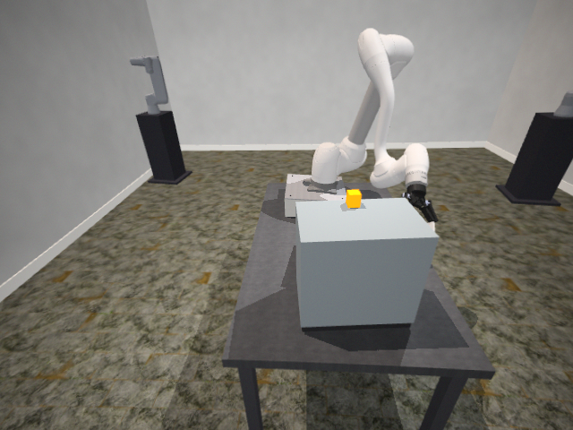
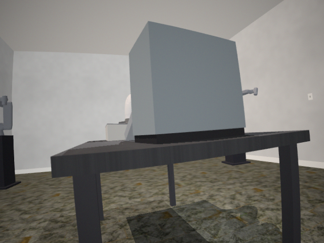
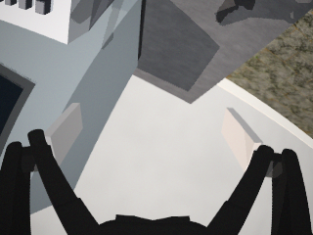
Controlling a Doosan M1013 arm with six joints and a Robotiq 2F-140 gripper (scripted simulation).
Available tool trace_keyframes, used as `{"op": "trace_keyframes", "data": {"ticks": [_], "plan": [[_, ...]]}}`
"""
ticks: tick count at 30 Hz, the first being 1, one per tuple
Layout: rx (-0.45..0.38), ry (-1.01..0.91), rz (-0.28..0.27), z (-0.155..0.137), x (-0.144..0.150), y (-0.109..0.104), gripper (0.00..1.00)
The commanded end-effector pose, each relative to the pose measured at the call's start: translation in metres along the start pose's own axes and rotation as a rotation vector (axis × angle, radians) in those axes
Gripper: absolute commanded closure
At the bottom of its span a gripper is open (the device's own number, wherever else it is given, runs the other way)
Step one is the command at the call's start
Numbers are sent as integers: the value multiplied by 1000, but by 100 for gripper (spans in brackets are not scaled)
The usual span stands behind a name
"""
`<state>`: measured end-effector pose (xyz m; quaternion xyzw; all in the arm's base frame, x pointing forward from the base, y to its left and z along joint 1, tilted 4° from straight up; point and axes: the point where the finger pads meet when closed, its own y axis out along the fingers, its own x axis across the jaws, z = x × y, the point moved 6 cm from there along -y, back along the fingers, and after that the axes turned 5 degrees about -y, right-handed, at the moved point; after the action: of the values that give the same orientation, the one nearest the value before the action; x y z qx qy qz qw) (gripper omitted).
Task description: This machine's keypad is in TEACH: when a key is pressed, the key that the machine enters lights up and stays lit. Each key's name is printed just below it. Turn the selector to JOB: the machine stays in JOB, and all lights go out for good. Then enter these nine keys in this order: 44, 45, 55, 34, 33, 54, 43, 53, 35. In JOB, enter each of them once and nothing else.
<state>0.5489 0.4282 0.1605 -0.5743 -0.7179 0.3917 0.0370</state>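
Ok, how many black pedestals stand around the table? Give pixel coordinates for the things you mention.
2: the left pedestal [image 1: 161,143] [image 2: 7,159], left of the table [image 1: 263,333] [image 2: 104,162]; the right pedestal [image 1: 539,157] [image 2: 235,158], right of it. Others may be hidden.

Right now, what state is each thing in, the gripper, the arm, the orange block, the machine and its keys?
Black two-finger gripper: open, nothing between the fingers.
White jointed arm: bent, reaching down beside the machine.
Small orange block: on top of the machine.
Pale blue-grey boxy machine: upright.
Dark square keys: partly in view, unlit.
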Motion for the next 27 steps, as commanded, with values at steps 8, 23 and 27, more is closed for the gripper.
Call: {"op": "trace_keyframes", "data": {"ticks": [8,23,27], "plan": [[0,0,0,0,0,0,0],[0,0,0,-41,-28,-37,0],[0,0,0,-76,-54,-72,0]]}}
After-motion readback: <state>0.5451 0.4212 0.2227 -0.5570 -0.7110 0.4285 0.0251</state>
